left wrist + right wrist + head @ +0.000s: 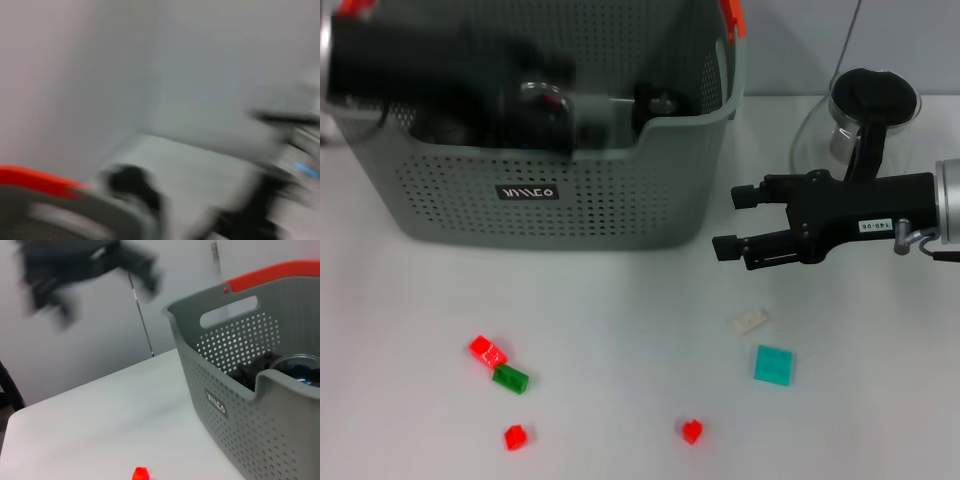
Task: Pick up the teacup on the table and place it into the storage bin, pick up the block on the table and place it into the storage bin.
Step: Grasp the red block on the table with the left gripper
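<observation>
Awaiting pickup: cream block (pixel 750 320), lower right of centre on the table (pixel 620 300); light, rigid, take by its sides. Right gripper (pixel 725 221) above, fingers wide, empty. Left gripper (pixel 655 102) blurred over storage bin (pixel 560 200), fingers unclear.

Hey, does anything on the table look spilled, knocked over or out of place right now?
Nothing looks spilled or damaged. Small blocks lie scattered loose on the table, among them a teal block and a green block. The storage bin stands upright.
</observation>
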